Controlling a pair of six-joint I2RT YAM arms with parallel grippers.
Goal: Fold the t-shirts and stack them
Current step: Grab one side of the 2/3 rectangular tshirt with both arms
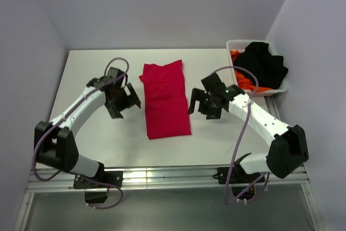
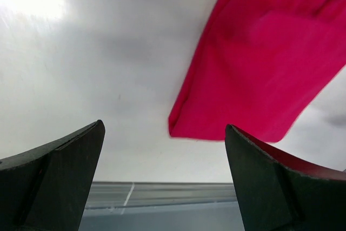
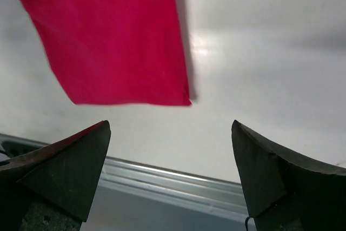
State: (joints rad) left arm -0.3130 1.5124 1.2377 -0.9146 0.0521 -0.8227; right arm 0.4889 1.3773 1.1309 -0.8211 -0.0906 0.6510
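Note:
A crimson-red t-shirt [image 1: 165, 99] lies folded lengthwise into a long narrow strip in the middle of the white table. Its near end shows in the left wrist view [image 2: 270, 63] and in the right wrist view [image 3: 113, 41]. My left gripper [image 1: 128, 106] hovers just left of the strip, open and empty. My right gripper [image 1: 199, 106] hovers just right of it, open and empty. A black t-shirt [image 1: 265, 67] and an orange t-shirt [image 1: 243, 79] lie bunched in the white lattice basket [image 1: 236, 45] at the back right.
The metal rail [image 1: 162, 174] runs along the table's near edge and shows in the right wrist view [image 3: 178, 182]. Grey walls stand on the left, back and right of the table [image 1: 92, 74].

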